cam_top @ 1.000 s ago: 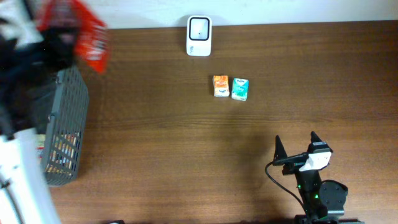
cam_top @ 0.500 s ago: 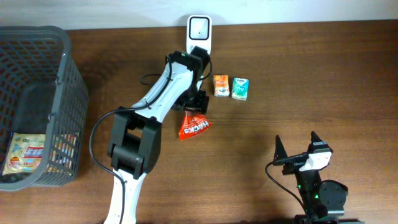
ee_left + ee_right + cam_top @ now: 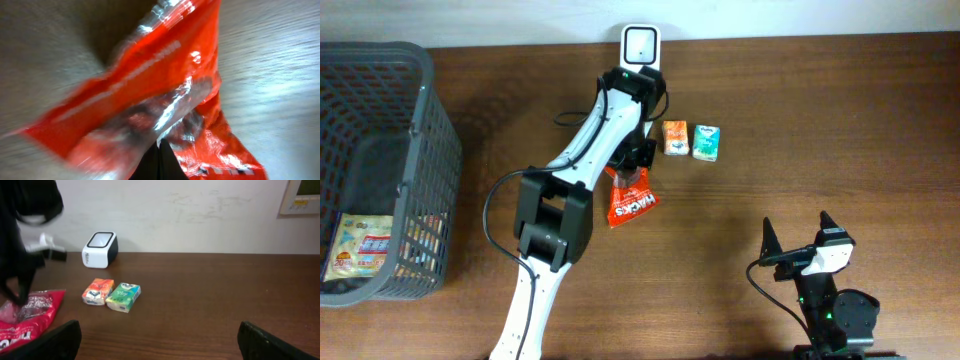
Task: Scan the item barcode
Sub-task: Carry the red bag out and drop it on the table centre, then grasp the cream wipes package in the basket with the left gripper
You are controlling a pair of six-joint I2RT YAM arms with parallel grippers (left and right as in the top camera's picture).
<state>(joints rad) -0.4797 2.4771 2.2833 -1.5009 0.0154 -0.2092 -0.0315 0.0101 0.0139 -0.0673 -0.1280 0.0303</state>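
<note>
Red glossy snack bag (image 3: pixel 634 204), crinkled foil with clear crimped top, on dark wood-grain table (image 3: pixel 840 120), near white boxy scanner (image 3: pixel 640 58). Left arm stretched far forward, wrist folded back down. Left gripper (image 3: pixel 626 176) pressed together, pinching bag's middle. Right gripper (image 3: pixel 796 224) low by table edge, fingers spread wide, empty.

A dark wooden table (image 3: pixel 840 120) carries everything. A grey mesh basket (image 3: pixel 438 170) stands at its left end, and a white scanner (image 3: pixel 640 50) stands at the far edge. Just right of centre, an orange box (image 3: pixel 674 137) and a teal box (image 3: pixel 706 141) lie side by side. A red snack bag (image 3: pixel 633 203) lies just beside them, on the near left.
</note>
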